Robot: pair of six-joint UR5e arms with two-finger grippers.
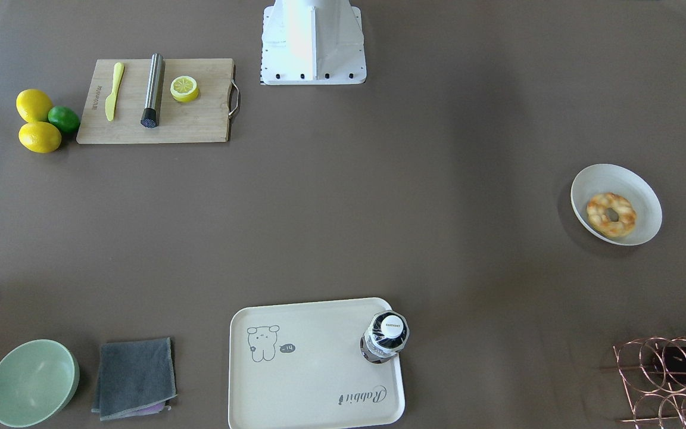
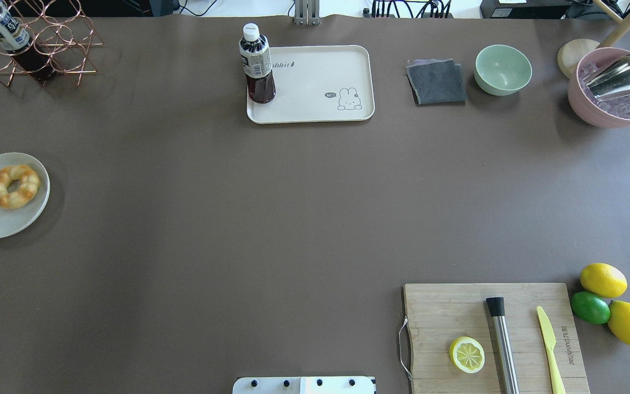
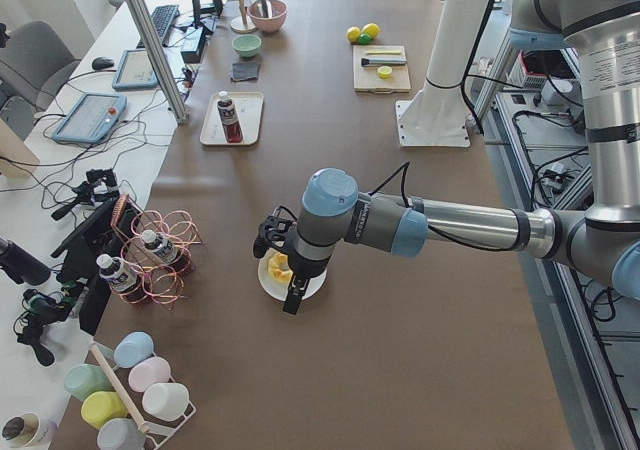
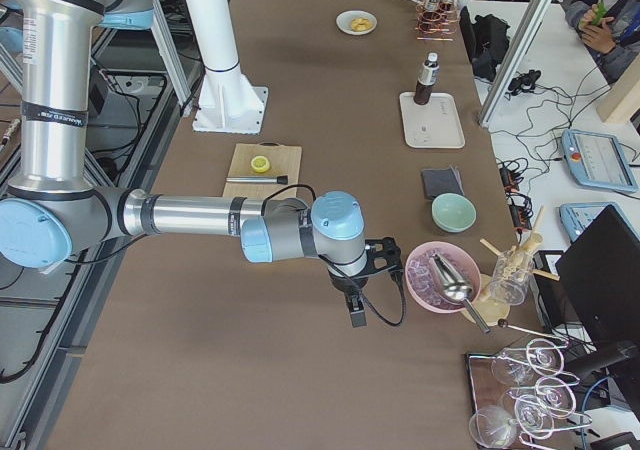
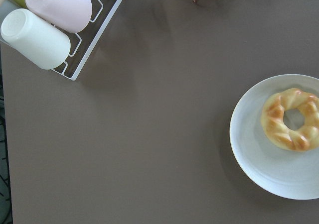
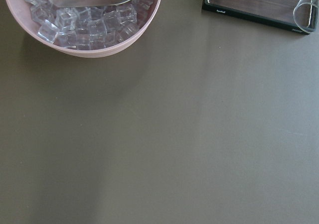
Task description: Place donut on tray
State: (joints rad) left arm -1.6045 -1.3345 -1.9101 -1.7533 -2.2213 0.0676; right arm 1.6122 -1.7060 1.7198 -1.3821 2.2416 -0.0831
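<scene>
The golden braided donut (image 1: 611, 214) lies in a round white dish (image 1: 644, 196) at the table's left end; it also shows in the overhead view (image 2: 13, 186) and the left wrist view (image 5: 293, 119). The cream rabbit tray (image 1: 319, 369) sits at the far middle edge (image 2: 315, 82) with a dark drink bottle (image 2: 257, 65) standing on one corner. My left gripper (image 3: 292, 303) hangs over the dish's near side, seen only from the side; I cannot tell if it is open. My right gripper (image 4: 356, 315) hangs beside the pink ice bowl (image 4: 440, 275); its state is also unclear.
A copper wire rack (image 2: 36, 46) with a bottle stands at the far left corner. A grey cloth (image 2: 436, 82), a green bowl (image 2: 503, 69) and the ice bowl lie far right. A wooden cutting board (image 2: 457, 312) with lemon half, knife and steel tool is near right, with lemons beside it.
</scene>
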